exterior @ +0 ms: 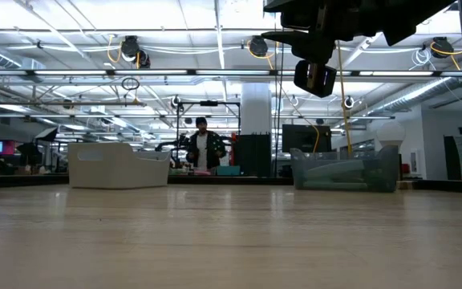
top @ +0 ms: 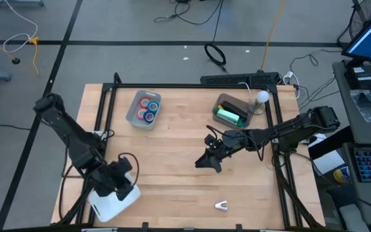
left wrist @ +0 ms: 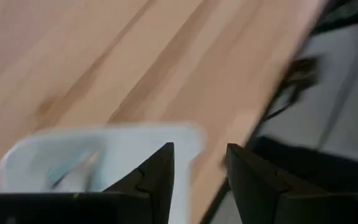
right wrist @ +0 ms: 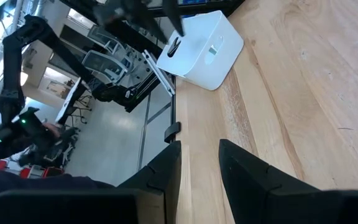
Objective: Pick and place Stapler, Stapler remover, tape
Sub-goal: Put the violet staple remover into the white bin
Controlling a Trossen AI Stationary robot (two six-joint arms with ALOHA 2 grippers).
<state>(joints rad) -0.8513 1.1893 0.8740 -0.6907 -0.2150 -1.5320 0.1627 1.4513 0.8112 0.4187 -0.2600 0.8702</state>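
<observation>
mostly the wooden table (top: 172,148) is bare through its middle and near half, with things kept to its edges. a white bin (top: 113,201) sits at the near left corner, just inside the table's edge and skewed to it. a clear bin (top: 143,109) stands toward the far left and holds the tape rolls (top: 150,109), red and blue rings lying flat together. a second clear bin (top: 232,111) at the far right holds a green stapler (top: 229,116), its long axis running slantwise along the bin. a small white staple remover (top: 221,205) lies alone near the near edge, right of centre, well apart from everything else.

the left gripper (top: 122,174) hangs over the white bin's far rim, arm stretched in from the left edge; in the left wrist view its fingers (left wrist: 157,177) stand partly apart with nothing between them. the right gripper (top: 209,159) hovers above open table right of centre, its arm reaching in low from the right edge; its fingers (right wrist: 166,168) show a narrow gap and grip nothing.
</observation>
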